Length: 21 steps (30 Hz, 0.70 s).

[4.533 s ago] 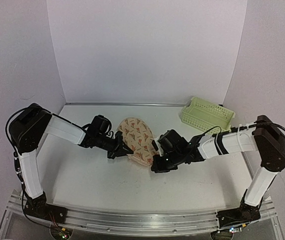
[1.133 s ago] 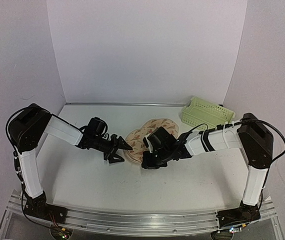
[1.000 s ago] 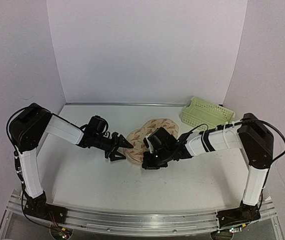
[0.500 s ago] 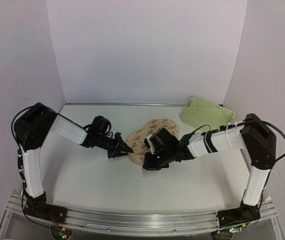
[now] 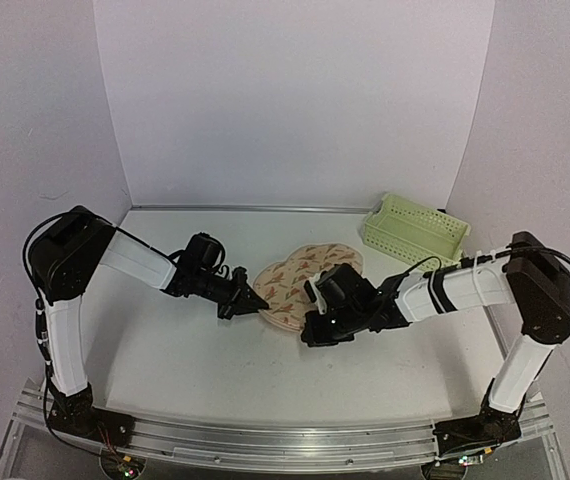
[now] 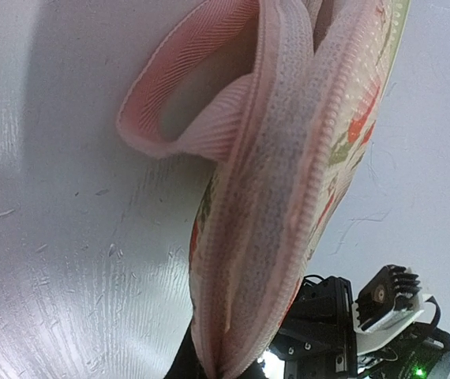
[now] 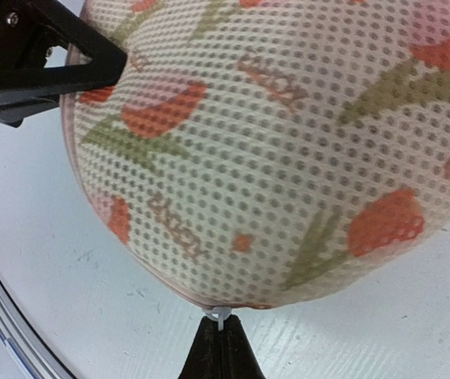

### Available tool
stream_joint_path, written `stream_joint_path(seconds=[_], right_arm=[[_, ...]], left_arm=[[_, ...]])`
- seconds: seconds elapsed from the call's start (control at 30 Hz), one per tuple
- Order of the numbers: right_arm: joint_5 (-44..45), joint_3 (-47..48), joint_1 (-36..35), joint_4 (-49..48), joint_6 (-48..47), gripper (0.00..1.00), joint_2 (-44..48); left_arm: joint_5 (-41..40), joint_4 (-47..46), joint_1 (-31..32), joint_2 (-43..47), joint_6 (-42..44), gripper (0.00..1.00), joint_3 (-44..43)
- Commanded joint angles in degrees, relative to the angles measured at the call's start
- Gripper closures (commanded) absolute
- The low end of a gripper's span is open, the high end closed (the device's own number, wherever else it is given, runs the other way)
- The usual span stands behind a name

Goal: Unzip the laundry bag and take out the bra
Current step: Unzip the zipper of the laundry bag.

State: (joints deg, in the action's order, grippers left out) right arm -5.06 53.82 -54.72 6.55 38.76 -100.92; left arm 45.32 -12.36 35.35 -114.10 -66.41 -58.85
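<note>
The laundry bag (image 5: 300, 275), beige mesh with orange-red leaf prints, lies flat at mid-table between my arms. My left gripper (image 5: 257, 303) is shut on its left end; in the left wrist view the pinkish zip rim (image 6: 276, 197) runs down into the shut left gripper (image 6: 221, 367), beside a pink fabric loop (image 6: 185, 118). My right gripper (image 5: 310, 335) is at the bag's near edge. The right wrist view shows this gripper (image 7: 222, 332) shut on the small white zip pull (image 7: 220, 318), under the bulging laundry bag (image 7: 272, 150). The bra is hidden.
A pale-green plastic basket (image 5: 415, 228) stands at the back right near the wall. White walls close the table's back and sides. My left gripper's black fingers (image 7: 51, 55) show at the top left of the right wrist view.
My left gripper has closed on the bag's left end. My right gripper, still shut on the zip pull, has shifted right and nearer, and the bag has slid right with it.
</note>
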Motion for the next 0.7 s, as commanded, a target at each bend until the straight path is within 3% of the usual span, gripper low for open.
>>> stream_joint_path(seconds=[0.0, 0.3, 0.67], right_arm=[[2.25, -3.34, 2.24, 0.55, -1.16, 1.0, 4.68], [1.38, -6.17, 8.12, 1.5, -5.63, 1.0, 8.46], [-2.73, -6.36, 9.68, 1.89, -9.12, 0.99, 10.49]], left_arm=[[1.75, -2.32, -0.37, 3.79, 2.36, 1.0, -0.5], [6.84, -2.32, -0.37, 5.37, 6.95, 1.0, -0.04], [6.38, -2.32, -0.37, 7.45, 8.06, 1.0, 3.0]])
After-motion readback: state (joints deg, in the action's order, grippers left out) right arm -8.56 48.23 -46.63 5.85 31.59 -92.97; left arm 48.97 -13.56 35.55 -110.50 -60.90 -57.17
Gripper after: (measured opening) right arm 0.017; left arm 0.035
